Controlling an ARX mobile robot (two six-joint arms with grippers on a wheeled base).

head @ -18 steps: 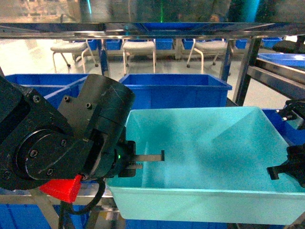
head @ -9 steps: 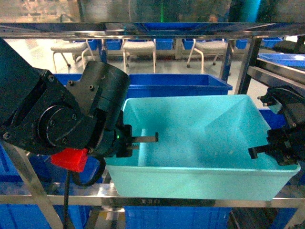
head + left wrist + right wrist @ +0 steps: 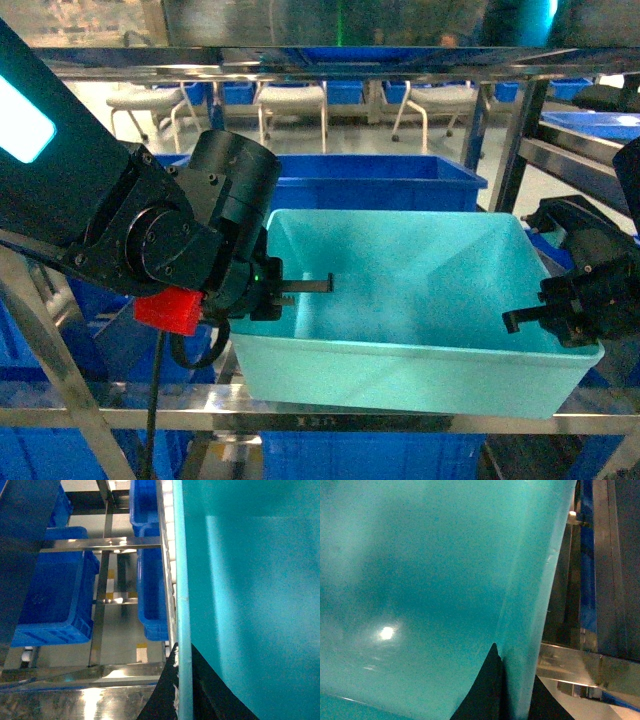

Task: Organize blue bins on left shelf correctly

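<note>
Gripping opposite walls, we hold the turquoise bin (image 3: 410, 300) between our two arms at the front of the left shelf (image 3: 330, 62). Our left gripper (image 3: 262, 290) is clamped over the bin's left rim, one black finger (image 3: 305, 287) reaching inside the tub; the left wrist view shows dark finger pads (image 3: 167, 695) closed on either side of the thin rim edge. Our right gripper (image 3: 545, 312) pinches the right wall the same way, with one finger (image 3: 520, 318) inside the tub, and in the right wrist view its black tips (image 3: 490, 690) straddle the wall (image 3: 530, 630).

We see the bin's near lower edge sitting just above the front steel rail (image 3: 120, 420). Its far rim stands near a dark blue crate (image 3: 375, 185) behind it, with only a narrow gap between them. On the left, more dark blue crates (image 3: 55, 600) sit on lower levels beside the white rollers (image 3: 170, 545). On the right, a slanted steel post (image 3: 515, 145) stands close behind the bin's far corner. An upper shelf rail crosses well above the bin's open top.
</note>
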